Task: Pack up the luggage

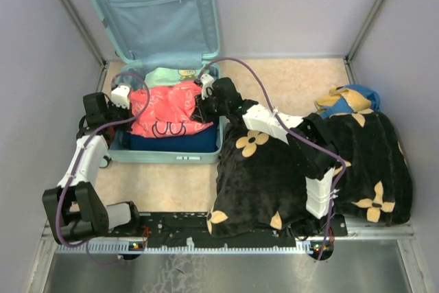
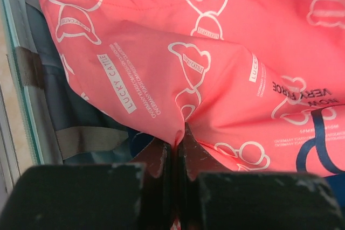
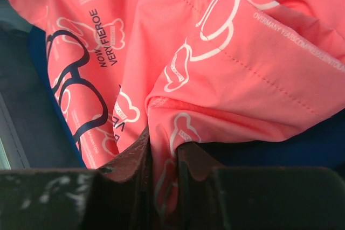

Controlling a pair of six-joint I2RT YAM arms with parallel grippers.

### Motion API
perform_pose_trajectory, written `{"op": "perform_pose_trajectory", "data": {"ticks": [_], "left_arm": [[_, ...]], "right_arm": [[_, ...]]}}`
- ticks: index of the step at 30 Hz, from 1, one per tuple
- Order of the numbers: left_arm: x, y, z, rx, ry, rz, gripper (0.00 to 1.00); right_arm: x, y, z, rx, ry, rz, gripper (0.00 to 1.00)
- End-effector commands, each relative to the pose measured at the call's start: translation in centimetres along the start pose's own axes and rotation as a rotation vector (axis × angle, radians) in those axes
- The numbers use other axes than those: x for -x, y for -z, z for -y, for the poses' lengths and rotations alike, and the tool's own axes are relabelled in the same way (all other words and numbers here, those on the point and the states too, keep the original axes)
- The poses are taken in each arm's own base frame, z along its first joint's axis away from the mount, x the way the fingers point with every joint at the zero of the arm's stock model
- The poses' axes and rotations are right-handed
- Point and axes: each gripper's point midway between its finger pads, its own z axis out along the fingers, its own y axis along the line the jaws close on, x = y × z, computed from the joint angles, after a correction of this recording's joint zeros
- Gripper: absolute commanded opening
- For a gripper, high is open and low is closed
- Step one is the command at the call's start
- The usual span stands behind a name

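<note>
A pink garment [image 1: 171,111] heaps across the suitcase [image 1: 164,154], blocking most of its tray; black blanket [image 1: 274,166] lies under my right arm [image 1: 264,118]; tabletop [image 1: 171,184] before the suitcase lies open.

The top camera looks down from high behind the near edge of the bench [image 1: 171,183]. Its view is wide enough to take in the open luggage [image 1: 158,5] at upper left and the blanket [image 1: 274,176] at right. The left wrist camera sits just behind the left gripper [image 2: 178,139] and looks out along it, very close to the garment [image 2: 215,68] that fills its frame. The right wrist camera looks likewise past the right gripper [image 3: 163,145] at the same garment. All three views share that garment inside the luggage.
</note>
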Motion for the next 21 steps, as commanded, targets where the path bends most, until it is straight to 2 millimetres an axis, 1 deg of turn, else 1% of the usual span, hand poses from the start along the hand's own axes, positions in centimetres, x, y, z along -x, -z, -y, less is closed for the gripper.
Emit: {"op": "perform_pose_trajectory", "data": {"ticks": [1, 2, 3, 4, 5, 6, 8, 9, 10, 11, 12, 13, 14, 16, 17, 18, 19, 21], "left_arm": [[-0.3, 0.1, -1.8, 0.039, -0.05, -0.043, 0.14], [-0.2, 0.2, -1.7, 0.032, -0.052, -0.048, 0.23], [0.2, 0.5, -1.8, 0.031, -0.053, -0.046, 0.27], [0.5, 0.7, -1.9, 0.032, -0.054, -0.042, 0.31], [0.7, 1.1, -1.9, 0.034, -0.058, -0.038, 0.35], [1.0, 1.4, -2.2, 0.043, -0.066, -0.031, 0.37], [1.4, 2.0, -2.7, 0.064, -0.08, -0.02, 0.39], [1.7, 2.3, -3.1, 0.074, -0.087, -0.014, 0.4], [1.9, 2.5, -3.4, 0.08, -0.088, -0.014, 0.45], [2.1, 2.7, -3.6, 0.083, -0.088, -0.013, 0.53], [2.3, 2.9, -3.9, 0.084, -0.083, -0.019, 0.64], [2.9, 3.3, -4.2, 0.091, -0.081, -0.013, 0.72], [3.5, 3.4, -4.5, 0.094, -0.077, -0.002, 0.79], [5.2, 3.8, -4.8, 0.088, -0.093, 0.04, 0.88], [6.2, 4.0, -4.5, 0.064, -0.106, 0.071, 0.92], [7.2, 4.0, -3.9, 0.025, -0.119, 0.102, 0.95], [7.9, 4.0, -2.6, -0.053, -0.135, 0.125, 0.99], [9.0, 4.0, 0.7, -0.246, -0.169, 0.169, 1.0]], "right_arm": [[0.7, 1.3, -1.7, 0.062, 0.082, -0.011, 0.21], [1.0, 1.8, -1.8, 0.062, 0.096, -0.008, 0.26], [1.3, 2.3, -2.0, 0.065, 0.108, -0.007, 0.33], [1.8, 3.0, -2.1, 0.071, 0.12, 0.004, 0.41], [2.5, 3.5, -2.0, 0.07, 0.125, 0.015, 0.52], [3.0, 4.1, -1.9, 0.065, 0.13, 0.019, 0.57], [3.9, 5.3, -1.4, 0.052, 0.141, 0.011, 0.68], [4.8, 6.2, -1.2, 0.043, 0.146, 0.012, 0.73], [5.3, 6.9, -0.6, 0.028, 0.141, 0.004, 0.76], [5.8, 7.7, -0.1, 0.02, 0.137, -0.004, 0.79], [6.4, 8.6, 0.8, 0.014, 0.136, -0.006, 0.82], [7.0, 9.4, 1.3, 0.016, 0.136, -0.003, 0.85], [7.7, 10.1, 1.7, 0.009, 0.146, 0.006, 0.86], [9.0, 10.9, 1.9, -0.006, 0.204, 0.026, 0.85], [9.5, 11.0, 1.8, -0.006, 0.234, 0.038, 0.82], [10.2, 11.0, 1.2, 0.022, 0.253, 0.059, 0.76], [10.7, 10.8, 0.7, 0.051, 0.267, 0.077, 0.69], [11.5, 10.0, -0.4, 0.1, 0.291, 0.099, 0.61]]}}
